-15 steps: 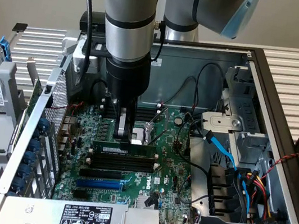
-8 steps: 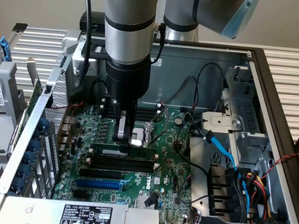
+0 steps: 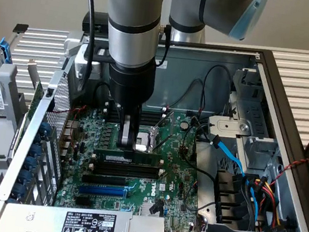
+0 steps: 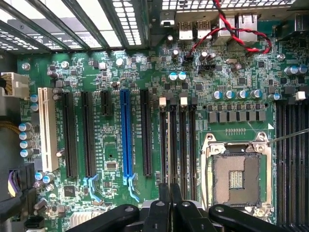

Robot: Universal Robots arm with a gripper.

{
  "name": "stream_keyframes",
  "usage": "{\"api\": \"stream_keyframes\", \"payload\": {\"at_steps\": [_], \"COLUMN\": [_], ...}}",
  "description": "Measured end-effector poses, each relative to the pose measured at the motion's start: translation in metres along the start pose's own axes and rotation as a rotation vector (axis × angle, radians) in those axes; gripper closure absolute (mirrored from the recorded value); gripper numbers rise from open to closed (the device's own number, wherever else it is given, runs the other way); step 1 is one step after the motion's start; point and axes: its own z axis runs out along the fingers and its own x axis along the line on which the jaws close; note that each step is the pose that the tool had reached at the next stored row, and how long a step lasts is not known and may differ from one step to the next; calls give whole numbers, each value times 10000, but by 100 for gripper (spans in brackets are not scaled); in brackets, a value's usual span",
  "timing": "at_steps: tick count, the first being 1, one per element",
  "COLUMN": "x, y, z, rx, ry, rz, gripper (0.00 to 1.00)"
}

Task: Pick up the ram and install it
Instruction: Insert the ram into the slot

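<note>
The ram (image 3: pixel 143 158) is a thin dark-green stick lying along a black memory slot in front of the CPU socket, level with the slot. My gripper (image 3: pixel 129 145) comes straight down onto its upper edge, fingers shut on the stick near its middle. In the wrist view the ram (image 4: pixel 172 145) shows edge-on as a thin line between the black slots, running away from my gripper (image 4: pixel 170 195), whose fingertips sit close together over it. Whether the ram is fully seated cannot be told.
Two more black memory slots (image 3: pixel 125 173) lie beside the ram, then a blue expansion slot (image 3: pixel 104 190). The open CPU socket (image 4: pixel 236 176) is close by. Blue and black cables (image 3: pixel 228 154) and drive cages crowd the exterior view's right. The case wall (image 3: pixel 34 132) rises at the left.
</note>
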Motion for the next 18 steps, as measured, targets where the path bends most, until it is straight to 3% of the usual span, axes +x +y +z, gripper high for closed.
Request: {"api": "stream_keyframes", "payload": {"at_steps": [18], "x": [34], "y": [9], "z": [38], "rx": [-1], "ry": [2], "rz": [-9], "gripper": [88]}}
